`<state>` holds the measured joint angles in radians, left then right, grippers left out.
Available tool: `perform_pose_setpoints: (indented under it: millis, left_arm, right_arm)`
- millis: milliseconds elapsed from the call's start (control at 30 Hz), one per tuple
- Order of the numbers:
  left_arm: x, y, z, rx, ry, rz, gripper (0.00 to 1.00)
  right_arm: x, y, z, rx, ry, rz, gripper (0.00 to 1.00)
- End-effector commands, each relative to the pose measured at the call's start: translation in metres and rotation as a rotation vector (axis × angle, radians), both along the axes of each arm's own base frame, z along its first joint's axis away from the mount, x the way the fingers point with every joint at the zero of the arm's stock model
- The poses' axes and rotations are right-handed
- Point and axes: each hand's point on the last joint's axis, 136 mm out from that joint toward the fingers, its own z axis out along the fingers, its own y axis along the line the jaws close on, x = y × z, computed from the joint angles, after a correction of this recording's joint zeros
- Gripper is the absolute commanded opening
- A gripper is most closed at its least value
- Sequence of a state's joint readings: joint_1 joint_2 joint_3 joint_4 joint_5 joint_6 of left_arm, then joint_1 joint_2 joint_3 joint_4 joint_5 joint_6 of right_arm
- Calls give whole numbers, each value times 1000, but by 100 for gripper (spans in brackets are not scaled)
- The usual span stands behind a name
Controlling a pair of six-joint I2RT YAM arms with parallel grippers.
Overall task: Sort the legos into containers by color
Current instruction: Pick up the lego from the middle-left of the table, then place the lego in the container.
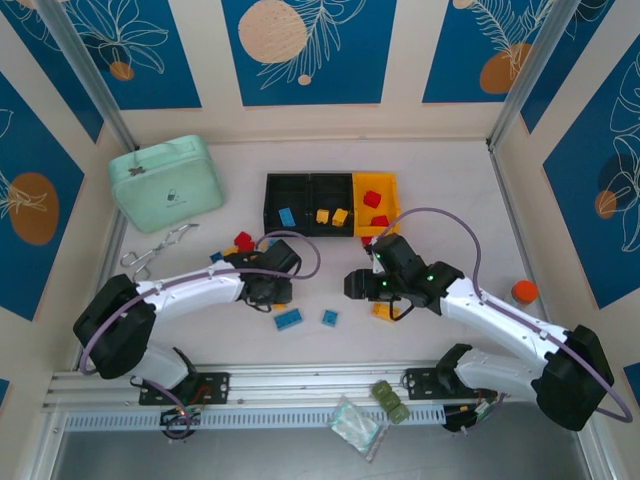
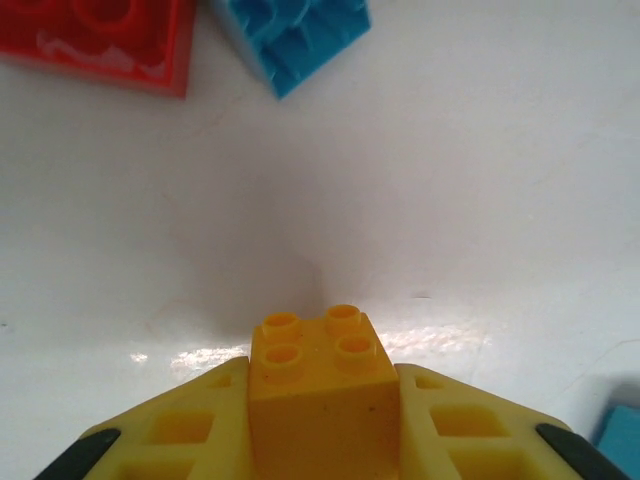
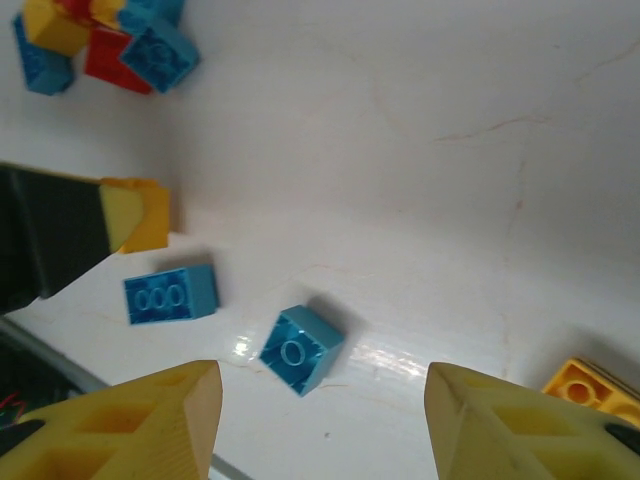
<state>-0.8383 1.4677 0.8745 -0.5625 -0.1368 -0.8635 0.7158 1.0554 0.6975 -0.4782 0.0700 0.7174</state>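
Note:
My left gripper (image 2: 320, 385) is shut on a yellow lego (image 2: 315, 365), studs facing forward, just over the table. In the top view that gripper (image 1: 272, 296) sits left of centre. A red lego (image 2: 100, 40) and a blue lego (image 2: 300, 35) lie ahead of it. My right gripper (image 3: 325, 400) stands open above a small blue lego (image 3: 300, 348), with a longer blue lego (image 3: 170, 295) to its left and a yellow lego (image 3: 590, 390) at the right. The containers (image 1: 310, 180) stand in a row: blue, yellow, and red legos inside.
A mint-green case (image 1: 167, 183) sits back left, with metal scissors (image 1: 155, 252) in front of it. An orange cap (image 1: 524, 291) lies at the right. An olive lump (image 1: 390, 398) and a plastic bag (image 1: 355, 422) lie on the front rail.

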Motion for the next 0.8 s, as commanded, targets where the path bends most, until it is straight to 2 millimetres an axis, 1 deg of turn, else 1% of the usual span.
perform_pose_setpoints:
  millis: [0,233,500,667,767]
  left_arm:
    - [13,-8,24,13,-60,-47,27]
    - [42,-31,51,12,-108,-115,26]
    - [84,-68,81,2,-169,-187,26]
    - [110,-91,95,-4,-198,-222,26]
    - [126,-102,99,1,-213,-238,26]
  right_arm:
    - [-9,7,7,60,-6,52,56]
    - [-9,-4,9,58,-16,10,56]
    - [-7,-28,9,62,-25,-75,56]
    - [-8,-39,4,61,-12,-119,56]
    - [-8,-42,2,65,-11,-134,56]
